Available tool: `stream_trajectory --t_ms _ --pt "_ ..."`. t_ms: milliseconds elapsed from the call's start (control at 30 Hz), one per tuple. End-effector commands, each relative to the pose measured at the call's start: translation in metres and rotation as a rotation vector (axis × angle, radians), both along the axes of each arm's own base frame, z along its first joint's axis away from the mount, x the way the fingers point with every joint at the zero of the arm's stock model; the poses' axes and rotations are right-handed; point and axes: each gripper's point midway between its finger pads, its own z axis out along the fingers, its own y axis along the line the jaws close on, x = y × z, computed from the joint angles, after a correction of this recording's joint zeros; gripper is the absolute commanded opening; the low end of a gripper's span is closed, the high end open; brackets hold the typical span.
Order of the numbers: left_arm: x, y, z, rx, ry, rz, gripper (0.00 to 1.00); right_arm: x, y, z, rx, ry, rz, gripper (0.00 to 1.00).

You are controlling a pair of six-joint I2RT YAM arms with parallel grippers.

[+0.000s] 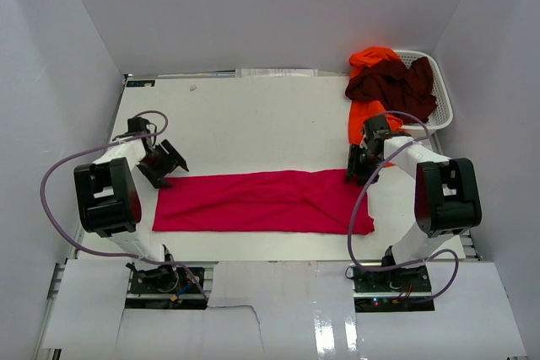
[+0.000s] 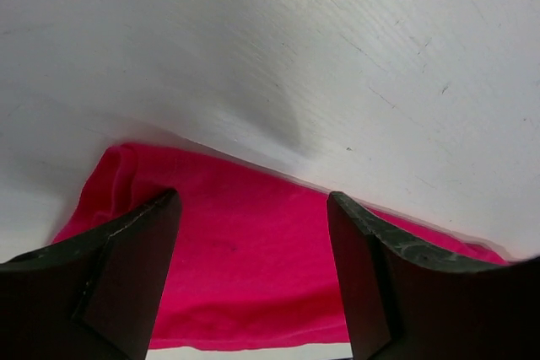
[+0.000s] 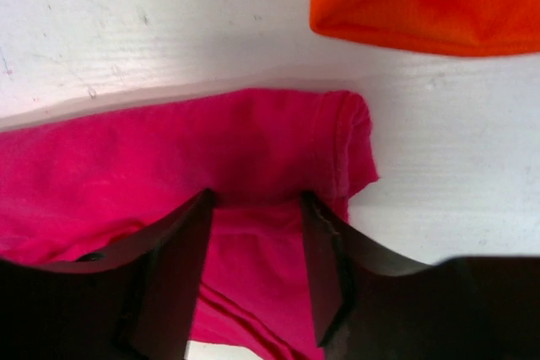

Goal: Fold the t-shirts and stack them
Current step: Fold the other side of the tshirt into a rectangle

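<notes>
Presently, the crimson tee (image 1: pixel 261 201) lies folded in a long strip across the near bench (image 1: pixel 253 115). Your left claw (image 1: pixel 169 166) stands spread over its left end, pinching nothing. Your right claw (image 1: pixel 361 168) stands parted astride its right end. The orange tee (image 1: pixel 374 58) and maroon tee (image 1: pixel 392 86) spill out of the basket (image 1: pixel 440 90), far right.
</notes>
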Motion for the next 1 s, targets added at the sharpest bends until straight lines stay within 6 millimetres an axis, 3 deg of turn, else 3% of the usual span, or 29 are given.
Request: stream_trajectory --t_ms 0,33,133,167,333,700,767,800,967 --pt "0.004 0.009 -0.016 0.042 0.032 0.016 0.81 0.018 0.006 -0.004 -0.033 -0.036 0.024 0.49" --pt "0.005 0.009 -0.018 0.044 0.036 0.018 0.81 0.019 0.006 -0.006 -0.042 -0.033 0.026 0.48" --pt "0.011 0.015 -0.025 0.067 0.051 0.033 0.81 0.026 0.008 -0.017 -0.068 -0.006 0.031 0.15" --pt "0.013 0.017 -0.025 0.073 0.054 0.036 0.81 0.034 0.009 -0.014 -0.070 -0.020 0.030 0.08" --pt "0.031 0.027 -0.034 0.101 0.082 0.053 0.81 0.059 0.012 -0.009 -0.079 -0.036 0.032 0.08" --pt "0.122 0.059 -0.026 0.187 0.030 0.115 0.80 0.135 0.012 -0.006 -0.135 -0.088 0.007 0.08" --pt "0.131 0.061 -0.028 0.182 0.038 0.118 0.81 0.152 0.012 -0.005 -0.134 -0.107 0.002 0.08" --pt "0.143 0.062 -0.021 0.186 0.010 0.118 0.80 0.157 0.012 -0.005 -0.138 -0.114 0.001 0.08" --pt "0.157 0.064 -0.004 0.186 -0.025 0.116 0.80 0.179 0.008 0.012 -0.169 -0.182 -0.005 0.09"
